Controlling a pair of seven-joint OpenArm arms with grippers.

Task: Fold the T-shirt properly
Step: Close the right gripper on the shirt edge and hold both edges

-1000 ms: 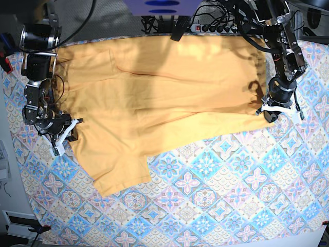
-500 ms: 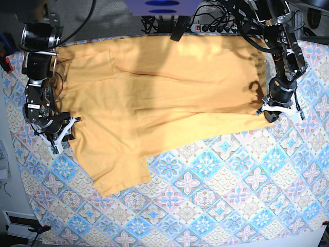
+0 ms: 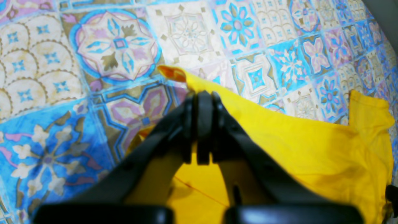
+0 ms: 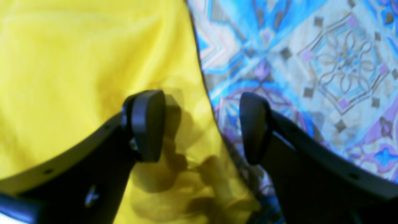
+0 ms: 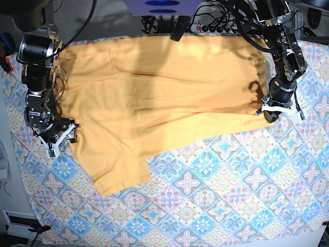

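The yellow-orange T-shirt (image 5: 164, 98) lies spread flat across the far half of the table, one sleeve hanging toward the front left. In the base view my left gripper (image 5: 271, 110) sits at the shirt's right-hand corner. The left wrist view shows that gripper (image 3: 200, 96) shut, pinching the T-shirt (image 3: 311, 149) near its corner. My right gripper (image 5: 60, 138) stands at the shirt's left edge. In the right wrist view it (image 4: 200, 126) is open. The edge of the T-shirt (image 4: 77, 62) runs between its fingers (image 4: 147, 124), lying on the cloth and not gripped.
A blue-pink patterned tablecloth (image 5: 216, 195) covers the table. A power strip with cables (image 5: 216, 25) lies along the back edge, beside a blue-purple object (image 5: 162, 6). Both arm bases rise at the far corners.
My right gripper has opened and let go of the shirt's left edge, drawing back a little to the left. The left gripper and the shirt have stayed put.
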